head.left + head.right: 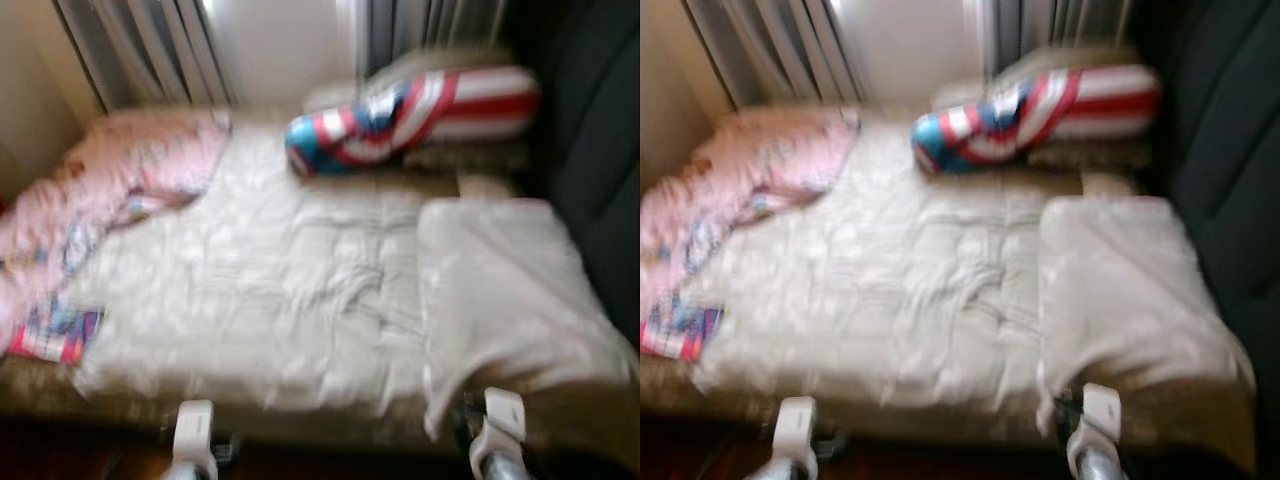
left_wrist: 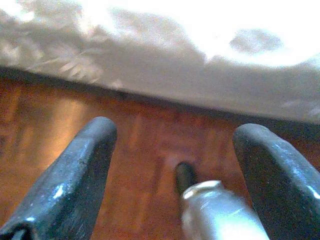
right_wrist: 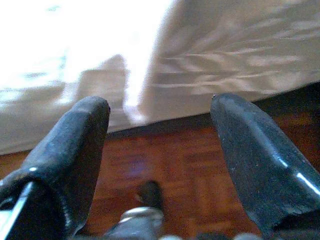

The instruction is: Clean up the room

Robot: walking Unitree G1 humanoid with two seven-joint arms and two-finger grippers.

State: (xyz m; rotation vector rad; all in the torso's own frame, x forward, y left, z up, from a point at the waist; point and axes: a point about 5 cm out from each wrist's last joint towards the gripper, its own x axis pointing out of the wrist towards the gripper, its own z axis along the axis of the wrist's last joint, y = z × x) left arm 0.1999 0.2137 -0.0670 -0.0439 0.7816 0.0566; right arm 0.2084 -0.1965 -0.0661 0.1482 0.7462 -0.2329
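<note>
While both grippers hang low with jaws spread and empty, the white blanket [image 1: 300, 290] lies ahead of and above them, its hanging corner nearest the right gripper [image 3: 160, 145]; the left gripper [image 2: 175, 165] is farther off.

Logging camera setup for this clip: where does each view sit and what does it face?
Left eye, right eye: head stereo pair, looking down at the bed's white quilt; both wrists at bottom edge.
Left wrist: along the open left gripper at wood floor and quilt edge.
Right wrist: along the open right gripper; same floor and quilt.
</note>
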